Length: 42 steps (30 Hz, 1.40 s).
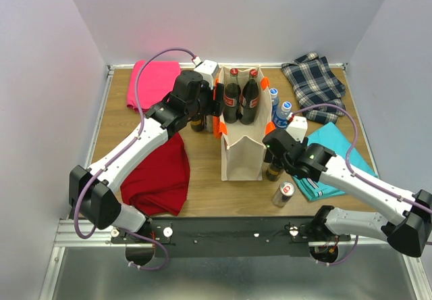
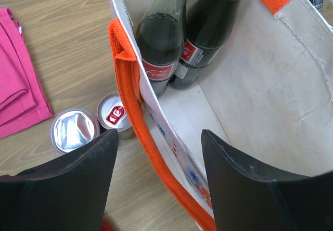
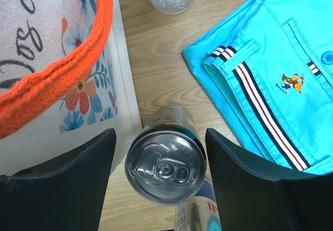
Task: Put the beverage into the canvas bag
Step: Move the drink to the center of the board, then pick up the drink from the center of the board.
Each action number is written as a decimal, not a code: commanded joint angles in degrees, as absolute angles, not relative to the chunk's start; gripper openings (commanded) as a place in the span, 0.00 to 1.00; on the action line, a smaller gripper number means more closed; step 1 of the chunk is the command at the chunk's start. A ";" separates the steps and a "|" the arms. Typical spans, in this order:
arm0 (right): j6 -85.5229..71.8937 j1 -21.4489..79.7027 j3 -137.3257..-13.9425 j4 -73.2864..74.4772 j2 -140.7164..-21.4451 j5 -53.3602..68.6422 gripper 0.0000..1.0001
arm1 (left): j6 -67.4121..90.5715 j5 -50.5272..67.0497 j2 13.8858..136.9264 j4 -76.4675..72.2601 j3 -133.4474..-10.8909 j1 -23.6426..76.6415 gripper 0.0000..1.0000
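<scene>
The cream canvas bag (image 1: 243, 153) with orange straps stands upright mid-table. Two dark cola bottles (image 1: 241, 98) stand inside it at the far end; they also show in the left wrist view (image 2: 158, 43). My left gripper (image 1: 217, 108) is open, its jaws straddling the bag's left wall and orange strap (image 2: 132, 101) without closing. My right gripper (image 1: 273, 155) is open just right of the bag, above a dark beverage can (image 3: 166, 161) that stands between its fingers with a gap on each side. The gripper (image 3: 160, 135) holds nothing.
A second can (image 1: 283, 193) stands near the front edge. Two cans (image 2: 75, 131) stand left of the bag under my left arm. Water bottles (image 1: 280, 109) stand right of the bag. A cyan shirt (image 3: 270, 69), plaid cloth (image 1: 314, 84), pink cloth (image 1: 152, 80) and red cloth (image 1: 158, 175) lie around.
</scene>
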<state>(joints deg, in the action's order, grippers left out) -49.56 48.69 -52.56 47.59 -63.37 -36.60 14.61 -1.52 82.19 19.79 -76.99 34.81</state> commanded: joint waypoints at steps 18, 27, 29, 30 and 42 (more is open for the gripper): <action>-51.42 48.95 -52.56 51.77 -60.91 -31.29 0.78 | 14.06 -2.29 81.12 18.81 -76.38 34.45 0.74; -52.56 48.87 -51.24 53.00 -61.96 -31.03 0.73 | 14.15 -2.29 81.12 18.81 -76.29 34.45 0.74; -52.91 48.87 -51.07 52.91 -62.23 -31.46 0.71 | 14.15 -2.29 81.03 18.72 -76.20 34.37 0.74; -53.08 48.87 -51.06 53.00 -62.40 -31.64 0.70 | 14.15 -2.29 80.95 18.81 -76.20 34.45 0.74; -52.82 48.87 -54.05 53.97 -62.49 -33.22 0.01 | 14.15 -2.37 80.77 18.81 -76.11 34.45 0.74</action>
